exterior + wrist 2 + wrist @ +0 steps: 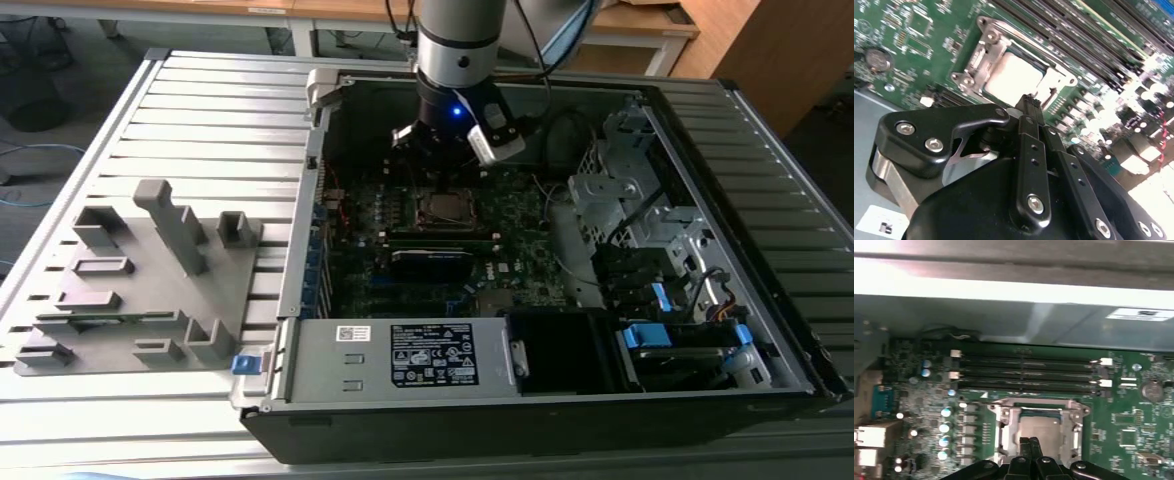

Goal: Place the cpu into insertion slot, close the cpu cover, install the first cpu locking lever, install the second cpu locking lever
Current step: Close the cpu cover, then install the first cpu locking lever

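Tool (1028,104) narrow and empty, tips together, just over the cpu (1011,80) inside the cpu cover (983,52).

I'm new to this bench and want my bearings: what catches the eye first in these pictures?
The robot arm reaching down into the open computer case, mid exterior view, stands out first. In both wrist views its shut gripper hangs close over the cpu, whose grey top shows through the silver cpu cover. A grey fixture tray lies on the slatted table at the exterior view's left.
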Controlling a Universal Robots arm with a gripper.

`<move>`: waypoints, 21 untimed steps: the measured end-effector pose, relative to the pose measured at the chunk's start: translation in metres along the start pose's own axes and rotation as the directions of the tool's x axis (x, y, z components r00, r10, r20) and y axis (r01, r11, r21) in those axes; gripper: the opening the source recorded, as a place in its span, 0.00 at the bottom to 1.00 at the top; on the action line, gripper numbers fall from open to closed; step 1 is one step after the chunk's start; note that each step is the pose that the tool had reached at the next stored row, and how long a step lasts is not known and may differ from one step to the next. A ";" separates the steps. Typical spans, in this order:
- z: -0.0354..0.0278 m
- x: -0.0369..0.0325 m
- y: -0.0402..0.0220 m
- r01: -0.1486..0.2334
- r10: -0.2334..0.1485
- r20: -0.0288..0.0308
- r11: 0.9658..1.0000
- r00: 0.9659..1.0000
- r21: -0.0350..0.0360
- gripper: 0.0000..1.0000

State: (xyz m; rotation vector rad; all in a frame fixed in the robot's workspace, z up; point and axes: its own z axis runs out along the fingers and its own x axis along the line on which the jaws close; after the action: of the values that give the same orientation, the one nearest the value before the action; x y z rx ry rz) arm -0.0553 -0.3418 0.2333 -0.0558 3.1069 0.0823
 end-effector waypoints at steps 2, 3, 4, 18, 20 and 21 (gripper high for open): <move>0.0002 -0.0045 -0.0002 0.000 0.000 0.000 1.000 1.000 0.000 0.11; 0.0001 -0.0049 -0.0002 0.000 0.000 0.000 1.000 1.000 0.000 0.11; 0.0002 -0.0049 -0.0005 0.000 0.000 0.000 1.000 1.000 0.000 0.11; 0.0004 -0.0119 -0.0040 0.000 0.000 0.000 1.000 1.000 0.000 0.11; 0.0004 -0.0119 -0.0040 0.000 0.000 0.000 1.000 1.000 0.000 0.11; 0.0004 -0.0119 -0.0040 0.000 0.000 0.000 1.000 1.000 0.000 0.11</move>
State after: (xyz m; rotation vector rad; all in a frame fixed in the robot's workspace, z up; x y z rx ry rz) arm -0.0433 -0.3454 0.2331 -0.0563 3.1069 0.0823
